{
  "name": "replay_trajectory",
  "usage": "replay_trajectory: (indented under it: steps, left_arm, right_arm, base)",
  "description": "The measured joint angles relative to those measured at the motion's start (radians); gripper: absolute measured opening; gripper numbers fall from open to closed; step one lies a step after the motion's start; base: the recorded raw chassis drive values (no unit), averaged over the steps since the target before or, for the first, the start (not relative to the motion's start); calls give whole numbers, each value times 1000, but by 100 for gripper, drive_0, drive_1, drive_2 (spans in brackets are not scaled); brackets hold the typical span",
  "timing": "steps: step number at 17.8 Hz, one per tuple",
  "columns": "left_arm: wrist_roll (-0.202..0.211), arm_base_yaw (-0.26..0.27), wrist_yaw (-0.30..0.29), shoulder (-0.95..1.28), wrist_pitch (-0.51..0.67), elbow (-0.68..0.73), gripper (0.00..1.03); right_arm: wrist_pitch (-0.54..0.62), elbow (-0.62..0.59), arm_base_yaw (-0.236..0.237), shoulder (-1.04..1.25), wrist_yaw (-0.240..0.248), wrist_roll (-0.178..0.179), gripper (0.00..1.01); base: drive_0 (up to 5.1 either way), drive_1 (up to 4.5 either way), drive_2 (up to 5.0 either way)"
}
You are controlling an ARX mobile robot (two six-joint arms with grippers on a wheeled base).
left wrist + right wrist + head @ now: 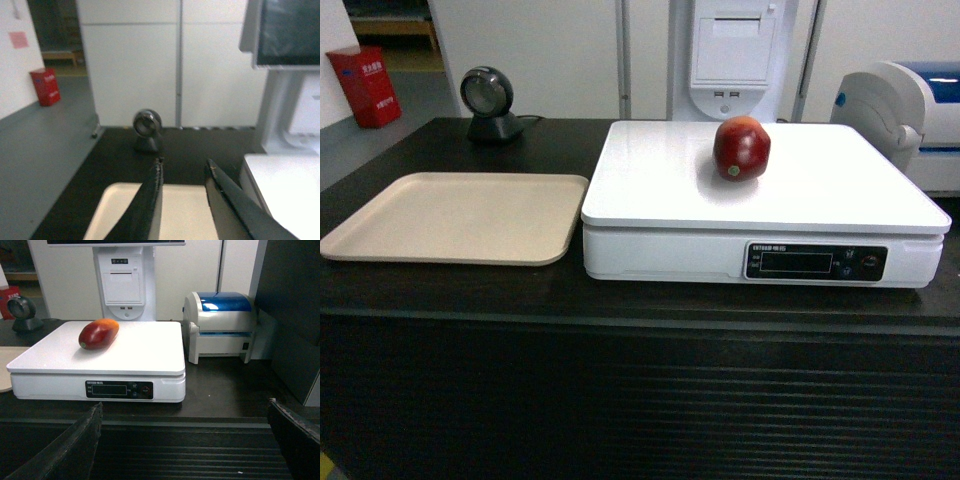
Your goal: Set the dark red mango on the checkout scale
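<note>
Up in the center-right of the head view, the dark red mango (pixel 741 148) already sits on the scale (pixel 660 180), nothing touching it. Looks glossy, firm, rollable, so I'd grab its wide middle. Both jaws are apart, empty. Dark tabletop (pixel 440 285), beige tray (pixel 450 215) left.

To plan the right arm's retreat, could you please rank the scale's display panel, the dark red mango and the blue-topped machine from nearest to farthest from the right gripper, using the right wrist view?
From the open right gripper:
1. Display panel, on the scale's front face, just ahead.
2. Dark red mango, on the scale top, left and farther back.
3. Blue-topped machine, right of the scale, farthest back.
</note>
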State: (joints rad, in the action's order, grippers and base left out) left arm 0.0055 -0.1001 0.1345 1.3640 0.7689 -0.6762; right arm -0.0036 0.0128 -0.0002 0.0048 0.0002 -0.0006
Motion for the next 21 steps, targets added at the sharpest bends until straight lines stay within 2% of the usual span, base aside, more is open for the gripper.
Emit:
replay_trajectory:
  steps: [1,2,3,4,7,18,20,21]
  left_arm:
    - [-2,8,-50,-73,39,234,2]
    - [-3,39,-62,-215,76,353,2]
    - [-3,104,-127,-312,55,465,2]
    - [-3,103,-131,-381,41,501,2]
    - [-3,103,-132,-462,-6,552,2]
    - [-3,101,-132,-571,-68,591,2]
    - [-3,101,-132,-637,-113,616,2]
    - [-3,101,-133,-634,-45,648,2]
  right_arm:
    - [0,0,0,0,0,0,98]
    - [0,0,0,0,0,0,98]
    - [0,0,0,0,0,0,98]
    - [0,0,0,0,0,0,98]
    - [0,0,0,0,0,0,98]
    - [0,0,0,0,0,0,98]
    - [0,0,0,0,0,0,98]
    - [0,0,0,0,0,0,98]
  base:
    - [0,0,0]
    - [0,0,0]
    - [0,0,0]
    - [0,0,0]
    - [0,0,0]
    - [0,0,0]
    - [0,0,0]
    - [0,0,0]
